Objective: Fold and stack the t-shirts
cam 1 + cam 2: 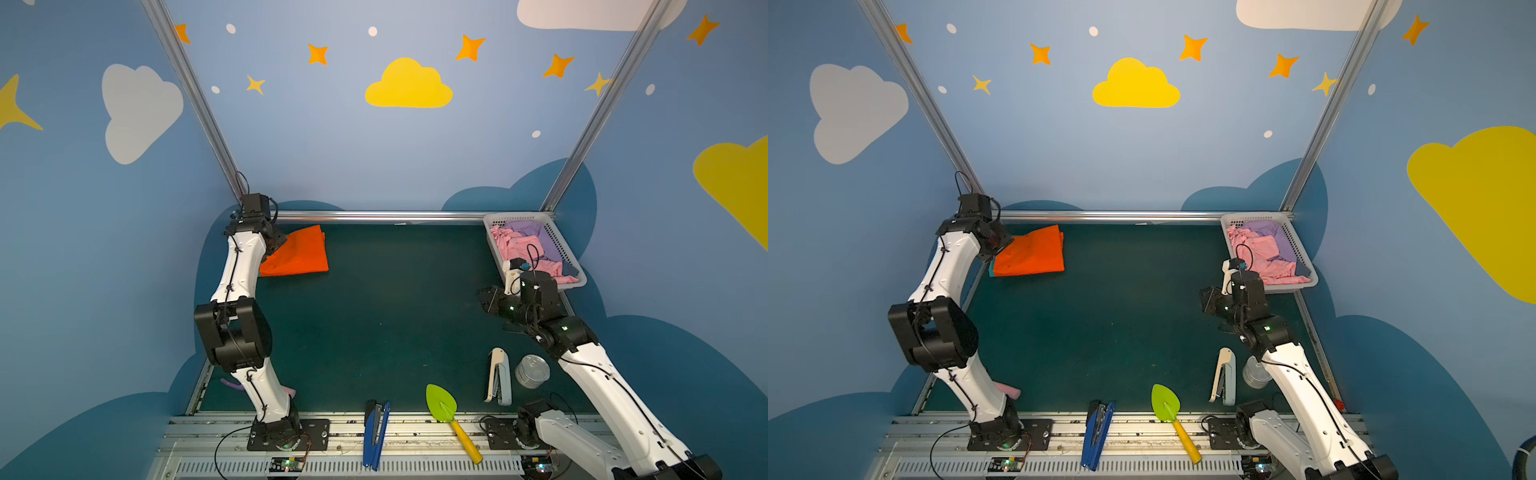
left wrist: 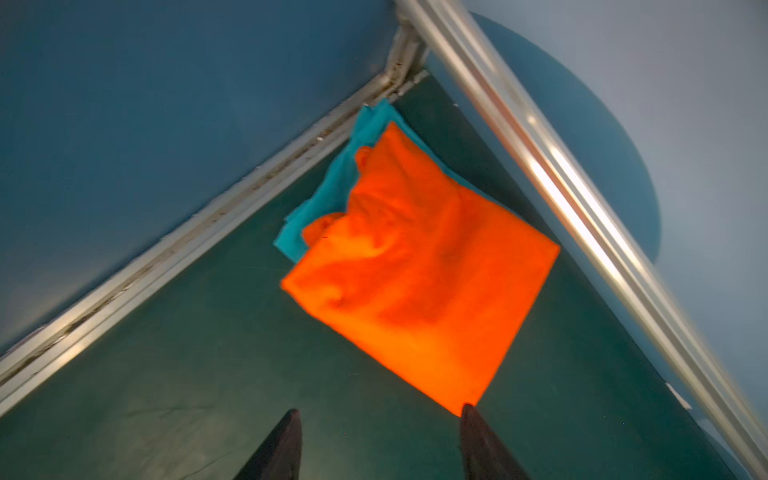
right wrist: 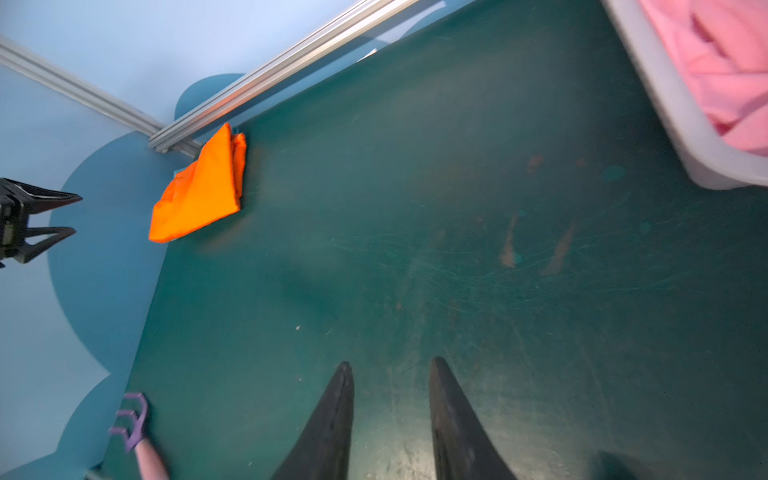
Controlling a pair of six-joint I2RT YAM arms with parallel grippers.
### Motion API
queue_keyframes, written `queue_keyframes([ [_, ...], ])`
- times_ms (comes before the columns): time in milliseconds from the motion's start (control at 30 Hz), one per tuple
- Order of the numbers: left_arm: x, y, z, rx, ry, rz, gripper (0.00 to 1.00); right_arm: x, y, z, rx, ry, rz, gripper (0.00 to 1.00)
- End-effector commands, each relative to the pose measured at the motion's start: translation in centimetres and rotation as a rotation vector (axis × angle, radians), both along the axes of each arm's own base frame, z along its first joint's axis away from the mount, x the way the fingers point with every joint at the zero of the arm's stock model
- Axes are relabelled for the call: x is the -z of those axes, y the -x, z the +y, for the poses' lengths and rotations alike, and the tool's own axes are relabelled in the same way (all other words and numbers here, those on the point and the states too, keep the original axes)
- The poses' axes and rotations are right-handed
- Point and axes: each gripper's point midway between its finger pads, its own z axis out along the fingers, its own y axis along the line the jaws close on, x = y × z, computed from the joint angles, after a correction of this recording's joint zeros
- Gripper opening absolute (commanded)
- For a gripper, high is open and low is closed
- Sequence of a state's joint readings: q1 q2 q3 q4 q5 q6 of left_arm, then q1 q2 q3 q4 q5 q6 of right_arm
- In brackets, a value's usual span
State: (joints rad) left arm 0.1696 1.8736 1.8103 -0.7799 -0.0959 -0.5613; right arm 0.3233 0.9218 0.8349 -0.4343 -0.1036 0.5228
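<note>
The orange t-shirt (image 1: 297,253) lies folded in the back left corner of the green mat. It rests on the folded teal t-shirt (image 2: 332,187), whose edges stick out on the wall side. In the left wrist view my left gripper (image 2: 381,409) hangs open above the mat, one fingertip (image 2: 469,415) over the orange shirt's (image 2: 419,274) near corner, nothing between the fingers. My right gripper (image 3: 390,360) is open over bare mat near the basket, far from the shirts. In both top views each gripper's fingers are mostly hidden by its own wrist.
A white lattice basket (image 1: 519,215) with pink and purple cloth stands at the back right. Near the front are a white stapler (image 1: 498,376), a metal can (image 1: 532,371), a green trowel (image 1: 442,401) and a blue stapler (image 1: 376,432). A pink-handled purple tool (image 3: 137,428) lies front left.
</note>
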Motion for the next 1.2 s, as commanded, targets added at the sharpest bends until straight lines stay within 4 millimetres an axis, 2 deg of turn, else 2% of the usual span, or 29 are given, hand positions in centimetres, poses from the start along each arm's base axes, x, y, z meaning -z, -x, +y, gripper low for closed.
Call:
queue_keyframes([
  [0,1.6,-3.6,-3.7,0.138,0.040,-0.016,0.61,-1.0,-1.5,-0.5,0.036,0.021,-0.082,0.33],
  [67,2.8,-5.3,-5.6,0.192,0.026,0.009,0.61,0.1,-2.0,0.0,0.016,0.018,-0.051,0.31],
  [133,4.3,-6.7,-7.4,0.244,0.016,0.050,0.56,1.2,-2.7,0.8,-0.011,0.009,-0.020,0.27],
  [200,6.3,-7.7,-8.8,0.274,0.001,0.108,0.46,2.5,-3.5,1.6,-0.025,-0.006,0.019,0.22],
  [300,10.1,-8.3,-10.8,0.295,0.029,0.178,0.33,4.0,-4.5,2.4,-0.031,-0.030,0.085,0.17],
  [400,13.9,-8.5,-12.7,0.303,0.062,0.212,0.31,5.3,-5.3,3.3,-0.052,-0.039,0.157,0.13],
  [567,18.6,-8.5,-13.6,0.289,0.096,0.273,0.29,6.9,-5.6,4.5,-0.111,-0.033,0.306,0.06],
  [667,19.4,-8.4,-13.8,0.291,0.117,0.286,0.28,7.8,-5.5,5.1,-0.130,-0.048,0.342,0.03],
  [733,18.7,-8.6,-14.3,0.305,0.131,0.266,0.29,8.0,-5.4,5.2,-0.129,-0.063,0.349,0.03],
  [800,16.7,-8.9,-15.0,0.329,0.145,0.229,0.29,8.0,-5.1,5.1,-0.122,-0.075,0.348,0.03],
  [867,13.8,-9.1,-15.5,0.352,0.144,0.179,0.32,8.0,-4.7,5.0,-0.120,-0.081,0.347,0.03],
  [933,10.1,-9.1,-15.6,0.371,0.134,0.113,0.35,7.7,-4.3,4.9,-0.119,-0.083,0.344,0.03],
  [1000,6.1,-8.8,-14.8,0.369,0.096,0.046,0.38,7.5,-4.0,4.7,-0.113,-0.082,0.343,0.03],
  [1067,3.1,-8.1,-13.3,0.348,0.056,0.003,0.36,7.3,-3.7,4.7,-0.111,-0.082,0.341,0.03],
  [1100,1.8,-7.7,-12.1,0.320,0.033,-0.013,0.33,7.2,-3.7,4.6,-0.110,-0.083,0.341,0.03],
  [1167,1.0,-6.9,-9.5,0.255,0.009,-0.024,0.28,7.2,-3.7,4.7,-0.108,-0.090,0.342,0.03],
])
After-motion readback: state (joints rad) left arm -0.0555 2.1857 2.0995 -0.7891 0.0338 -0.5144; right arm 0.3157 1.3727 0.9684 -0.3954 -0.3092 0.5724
